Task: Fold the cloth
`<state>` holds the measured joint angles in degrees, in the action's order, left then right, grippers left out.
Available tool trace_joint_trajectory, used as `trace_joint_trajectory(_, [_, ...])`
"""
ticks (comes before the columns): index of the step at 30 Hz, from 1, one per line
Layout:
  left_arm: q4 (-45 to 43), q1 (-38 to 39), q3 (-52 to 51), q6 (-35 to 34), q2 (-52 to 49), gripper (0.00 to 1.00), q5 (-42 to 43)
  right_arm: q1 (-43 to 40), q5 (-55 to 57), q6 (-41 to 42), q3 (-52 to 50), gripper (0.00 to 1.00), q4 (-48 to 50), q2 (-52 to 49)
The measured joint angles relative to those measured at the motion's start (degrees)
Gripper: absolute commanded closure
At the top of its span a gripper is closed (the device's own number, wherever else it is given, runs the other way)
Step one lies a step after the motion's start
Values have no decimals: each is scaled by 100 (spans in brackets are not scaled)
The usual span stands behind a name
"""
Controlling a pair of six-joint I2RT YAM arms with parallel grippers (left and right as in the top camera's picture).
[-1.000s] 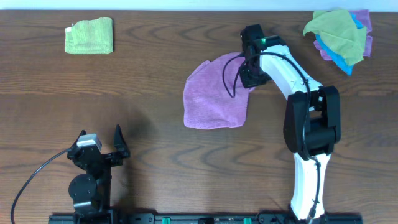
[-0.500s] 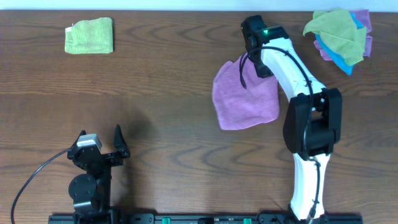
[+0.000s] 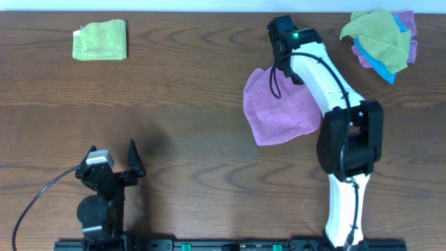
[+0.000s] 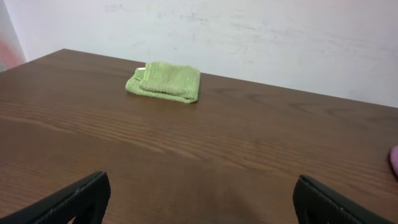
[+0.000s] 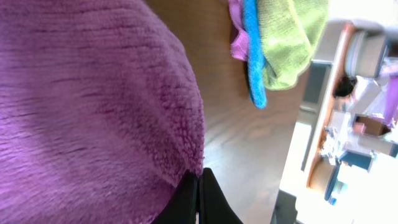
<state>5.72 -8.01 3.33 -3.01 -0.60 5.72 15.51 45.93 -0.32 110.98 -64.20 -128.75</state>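
Right gripper (image 5: 198,182) is pressed together on the very rim of the cloth (image 3: 280,111), and the wrist view shows only a thin lip of lilac pile caught between the dark fingers; that is the first worry, because so shallow a bite could slip free the moment the fabric takes any load; the cloth itself sits right of centre on the table (image 3: 181,104), its upper edge raised under the wrist and the rest spread rounded and uneven below, partly hidden by the white arm; with one corner held and nothing pinning the far side, I'd judge a pull would drag the whole piece across the wood rather than lay it over itself, leaving a skewed or bunched fold; the left gripper (image 3: 111,153) is parked near the front edge, jaws spread wide and holding nothing, well apart from the action, so no help there; another hazard is the pile of cloths (image 3: 380,38) at the far right corner, near enough that a wide swing might snag it; the folded green cloth (image 3: 100,40) at far left is safely out of reach.
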Motion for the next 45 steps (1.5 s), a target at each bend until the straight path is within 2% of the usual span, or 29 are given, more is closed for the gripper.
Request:
trace_joint_trajectory(2, [0,0,0,0,0,5,0,0,61,125,0,98,-22,39])
trace_joint_trajectory(7, [0,0,0,0,0,4,0,37,1399,614,2,99,52,87])
trace_joint_trajectory(10, [0,0,0,0,0,5,0,74,1814,691,2,99,142,127])
trace_joint_trajectory(12, [0,0,0,0,0,5,0,111,1766,658,2,99,146,173])
trace_joint_trajectory(16, [0,0,0,0,0,5,0,168,481,184,7,99,144,232])
trace_joint_trajectory(17, [0,0,0,0,0,5,0,177,229,111,7,88,146,232])
trace_joint_trajectory(18, [0,0,0,0,0,5,0,188,-37,72,7,50,153,232])
trace_joint_trajectory(19, [0,0,0,0,0,5,0,197,-190,46,7,42,157,232])
trace_joint_trajectory(20, [0,0,0,0,0,5,0,203,-289,2,7,41,162,232])
trace_joint_trajectory(23, [0,0,0,0,0,5,0,223,-358,-33,7,24,153,234])
trace_joint_trajectory(26, [0,0,0,0,0,5,0,273,-223,-83,7,24,153,234])
trace_joint_trajectory(30, [0,0,0,0,0,4,0,332,-118,-81,7,28,149,234])
trace_joint_trajectory(32, [0,0,0,0,0,4,0,343,-337,-85,7,37,127,234])
trace_joint_trajectory(36, [0,0,0,0,0,5,0,343,-1217,-81,7,89,229,234])
trace_joint_trajectory(37, [0,0,0,0,0,4,0,343,-1453,-81,7,97,350,234])
trace_joint_trajectory(45, [0,0,0,0,0,5,0,343,-2284,-57,7,99,1117,175])
